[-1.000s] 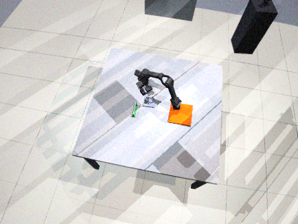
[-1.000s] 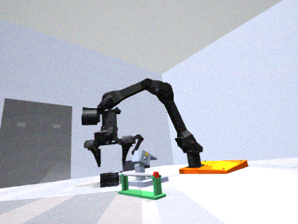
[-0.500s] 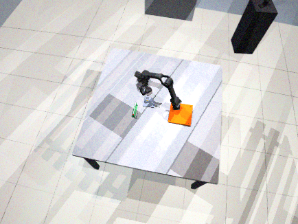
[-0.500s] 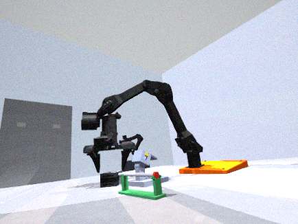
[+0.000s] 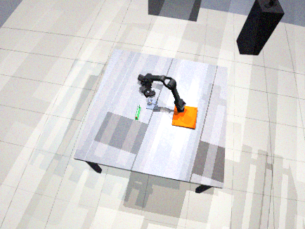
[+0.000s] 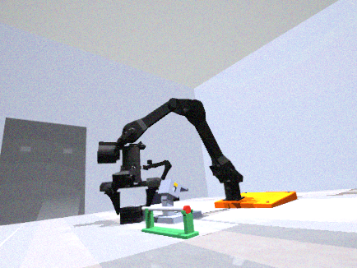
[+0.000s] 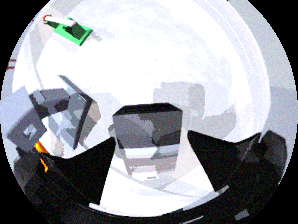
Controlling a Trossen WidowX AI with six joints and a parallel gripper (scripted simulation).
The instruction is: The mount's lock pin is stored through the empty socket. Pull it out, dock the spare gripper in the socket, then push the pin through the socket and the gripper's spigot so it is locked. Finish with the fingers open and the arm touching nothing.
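Note:
My gripper (image 5: 149,93) (image 6: 134,209) (image 7: 152,137) is open and points down, its fingers low on either side of a dark block (image 6: 132,215) (image 7: 147,131), apparently the spare gripper. Contact with it cannot be told. The grey-blue mount (image 5: 151,102) (image 6: 168,189) (image 7: 21,120) stands beside the gripper, its tilted socket showing a square hole in the wrist view. The lock pin, with a pale shaft (image 6: 166,209) (image 7: 60,21) and red head (image 6: 187,209), lies across the green stand (image 5: 138,112) (image 6: 169,233) (image 7: 82,36), outside the socket.
The arm's base stands on an orange plate (image 5: 186,121) (image 6: 267,199), on the opposite side of the mount from the dark block. The green stand is in front of the mount in the exterior view. The table's edge (image 5: 105,164) lies beyond the stand.

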